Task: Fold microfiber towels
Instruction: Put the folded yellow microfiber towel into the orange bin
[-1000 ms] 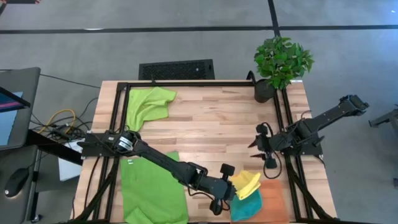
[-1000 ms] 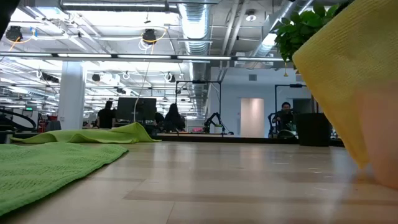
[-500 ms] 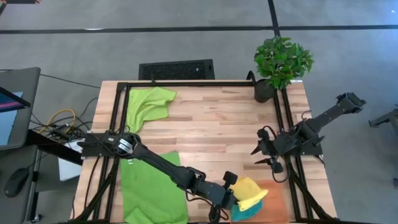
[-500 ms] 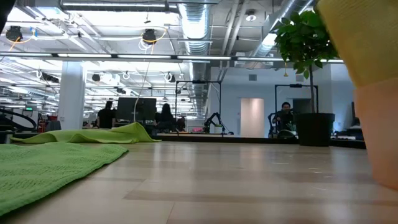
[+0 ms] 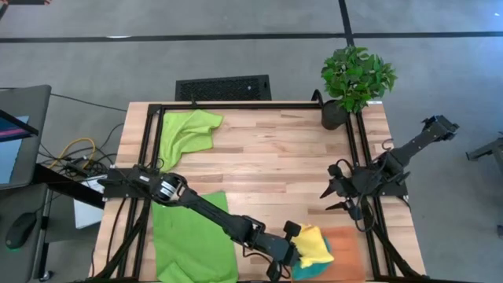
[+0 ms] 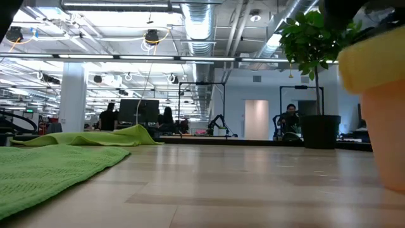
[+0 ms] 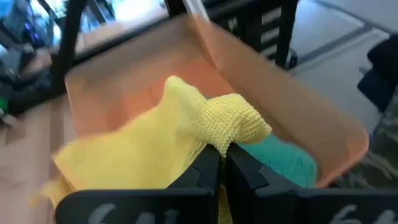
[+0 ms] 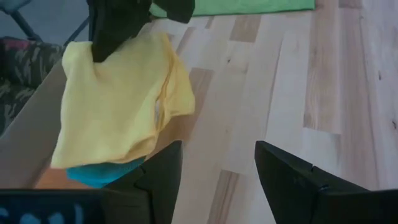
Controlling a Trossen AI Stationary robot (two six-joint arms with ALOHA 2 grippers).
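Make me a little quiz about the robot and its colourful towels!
1. True or false: the left hand is pinching the yellow towel.
2. Which colour towel lies under the yellow one in the orange bin? A) teal B) red C) white
3. Fill in: the right hand is ____ and holds nothing.

Key: 1 true. 2 A, the teal towel. 3 open.
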